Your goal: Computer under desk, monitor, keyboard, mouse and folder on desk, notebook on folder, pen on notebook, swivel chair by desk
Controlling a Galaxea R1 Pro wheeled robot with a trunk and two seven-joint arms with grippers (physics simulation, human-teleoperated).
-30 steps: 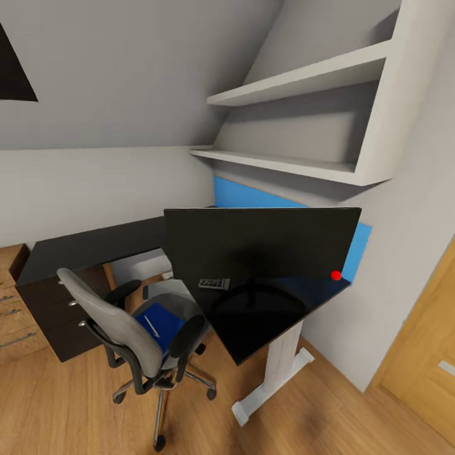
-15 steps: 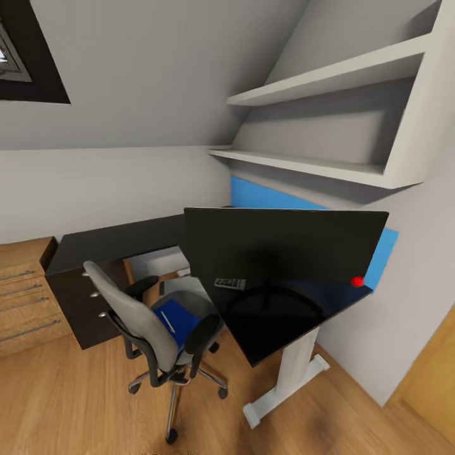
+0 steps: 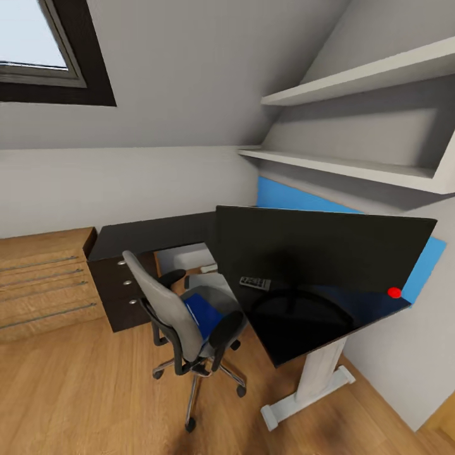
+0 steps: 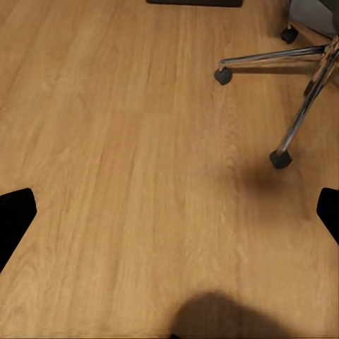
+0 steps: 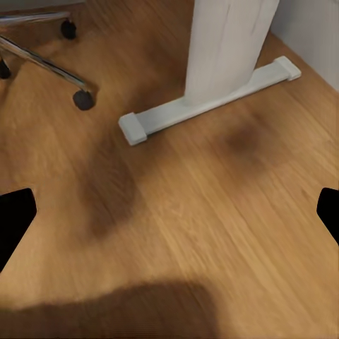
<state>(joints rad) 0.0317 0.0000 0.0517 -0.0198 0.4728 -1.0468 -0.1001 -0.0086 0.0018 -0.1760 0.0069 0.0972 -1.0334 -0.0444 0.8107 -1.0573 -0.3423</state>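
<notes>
Fingers of both grippers spread wide, empty, over floor. Folder lay on chair seat; monitor stood on desk. Risk: reaching in might roll chair on casters, spilling folder.

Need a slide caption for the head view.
Swivel chair holding the blue folder beside the black desk with monitor.

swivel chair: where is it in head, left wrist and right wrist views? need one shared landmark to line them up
Head view: grey padded swivel chair with chrome star base stands lower centre, in front of the glossy black desk.
Left wrist view: chrome legs and black casters at the upper right corner.
Right wrist view: chrome leg and caster at the upper left, near the desk's white T-foot.
Shared landmark: the chair's star base on the wood floor.
</notes>
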